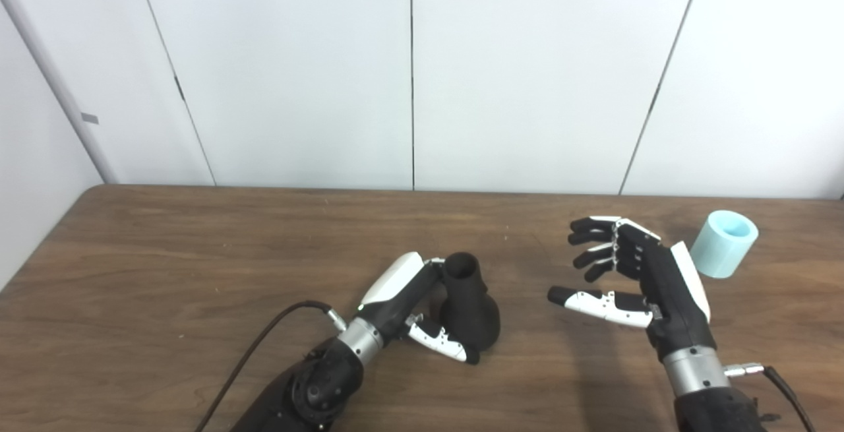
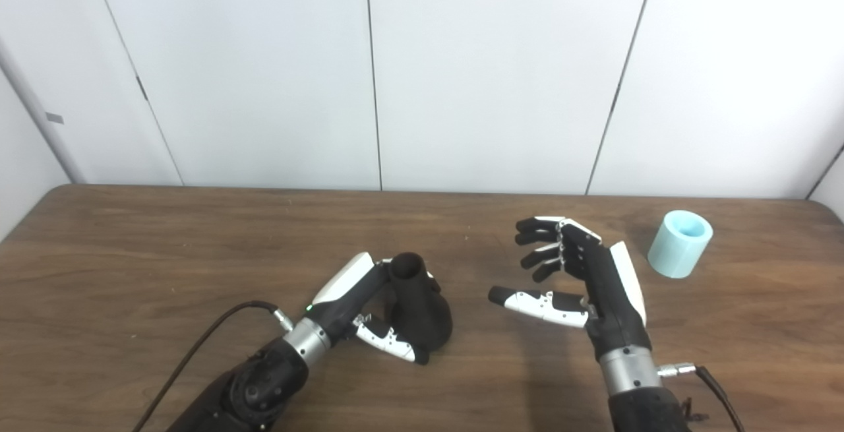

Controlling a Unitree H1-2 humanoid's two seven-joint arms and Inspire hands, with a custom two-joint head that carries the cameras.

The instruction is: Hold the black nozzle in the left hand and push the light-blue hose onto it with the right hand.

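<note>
Nearest to me, my two forearms come up from the bottom edge over the brown wooden table (image 1: 165,254), which fills the lower half of both views below white wall panels (image 1: 527,69).

I take the black nozzle (image 1: 469,310) as my landmark. It stands upright on the table on its broad flared base, its narrow open mouth pointing up. My left hand (image 1: 412,303) is wrapped around it from the left: the thumb lies across the front of the flared base, and the other fingers reach round behind the neck, where I cannot see their tips. So this hand is closed on the nozzle, which rests on the table surface.

To the right of the nozzle, well apart from it, my right hand (image 2: 580,280) hangs above the table with nothing in it. Its fingers are curled loosely and spread, the thumb stretched out toward the nozzle, with a wide gap between thumb and fingers.

Farther right again, beyond my right hand and nearer the wall, the light-blue hose (image 2: 680,244) sits on the table. It is a short, stubby tube, upright, with its open end facing up. Neither hand touches it.

A black cable (image 1: 264,346) runs from my left wrist across the table, to the left of the nozzle.
</note>
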